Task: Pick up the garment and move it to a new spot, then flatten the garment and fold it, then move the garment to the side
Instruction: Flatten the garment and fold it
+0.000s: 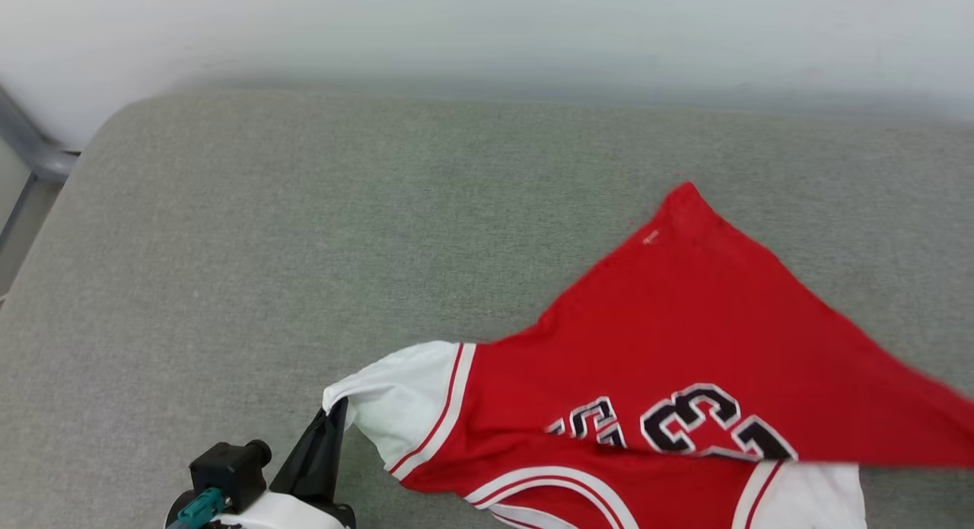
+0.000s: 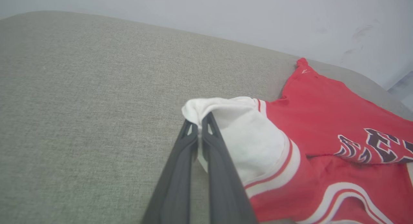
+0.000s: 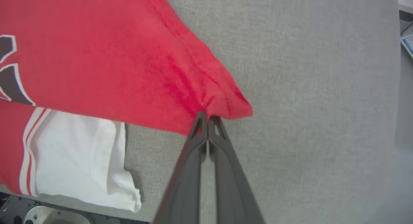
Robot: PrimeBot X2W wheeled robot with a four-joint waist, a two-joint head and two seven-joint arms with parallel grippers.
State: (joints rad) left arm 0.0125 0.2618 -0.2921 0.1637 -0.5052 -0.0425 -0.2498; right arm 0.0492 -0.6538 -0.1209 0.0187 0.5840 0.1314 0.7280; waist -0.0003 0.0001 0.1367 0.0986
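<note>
The garment [image 1: 670, 339] is a red jersey with white sleeves and black white-outlined print, spread over the right half of a grey cushion. My left gripper [image 1: 335, 411] is shut on the edge of its white left sleeve [image 2: 238, 133], low in the head view. In the left wrist view the left gripper [image 2: 200, 122] pinches the sleeve's cuff. My right gripper [image 3: 208, 116] is shut on a red hem corner [image 3: 226, 101], which it holds slightly off the cushion. The other white sleeve [image 3: 77, 159] lies flat near the front edge.
The grey fabric cushion [image 1: 266, 247] stretches bare to the left and back of the jersey. A pale wall [image 1: 487, 34] runs behind it. A grey metal frame [image 1: 30, 152] stands at the far left, and the cushion's front edge [image 3: 64, 206] is close to the lower sleeve.
</note>
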